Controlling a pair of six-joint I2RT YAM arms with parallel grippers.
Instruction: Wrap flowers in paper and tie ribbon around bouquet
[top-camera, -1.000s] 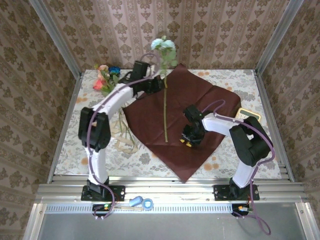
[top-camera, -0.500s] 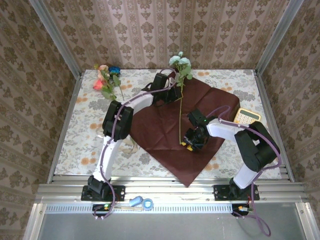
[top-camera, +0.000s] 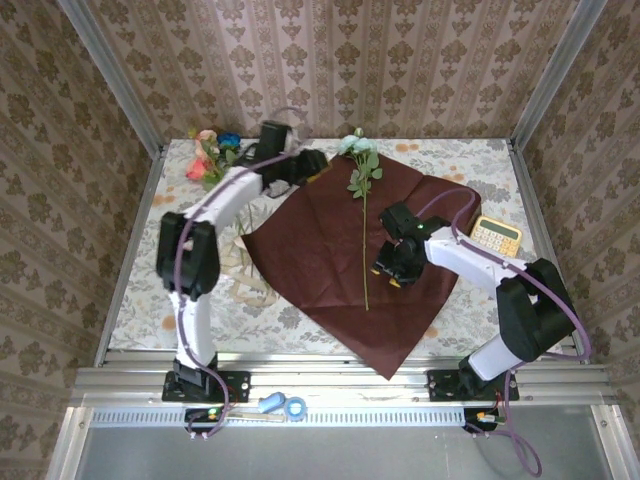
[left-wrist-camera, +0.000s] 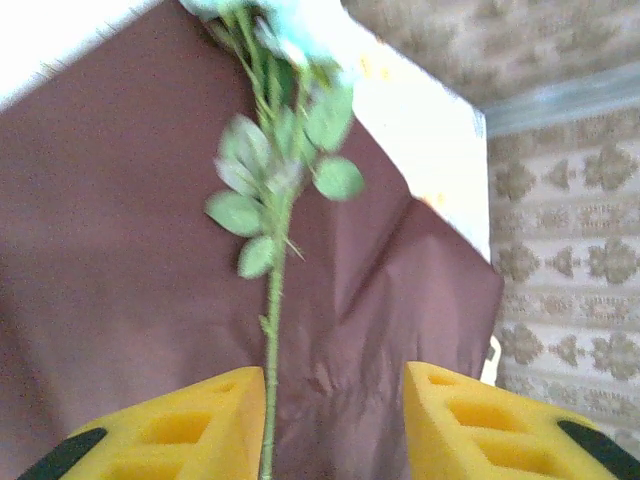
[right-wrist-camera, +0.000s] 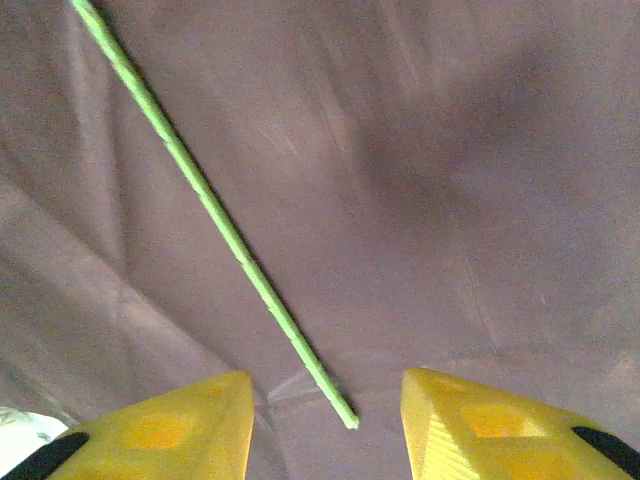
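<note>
Nearest the arm bases, a pair of blue-handled scissors (top-camera: 283, 405) lay on the rail. Beyond it the red paper (top-camera: 330, 270) was spread flat on the flowered tablecloth (top-camera: 150, 290) like a diamond, one corner pointing at me. A single flower (top-camera: 364, 230) lay on that sheet with its long axis running near to far, cut end towards the bases and pale teal bloom at the sheet's far corner. My right gripper (right-wrist-camera: 327, 385) hovered just right of the lower stem. Its own camera showed me what the overhead one could not: the yellow fingers (right-wrist-camera: 170, 430) stood apart, the stem's cut tip lay on the paper between them, and nothing was clamped. Left of the sheet the cream ribbon (top-camera: 240, 272) sat in loose loops under the left arm. To the right was a calculator (top-camera: 496, 236), its keys too small to read. Further out, my left gripper (left-wrist-camera: 335, 380) hung over the paper's far left edge. Its camera showed the jaws parted and empty, the stem passing close by one finger, with the leaves ahead. A bunch of flowers (top-camera: 210, 155), pink, coral and blue, lay in the far left corner, well apart from the paper.
</note>
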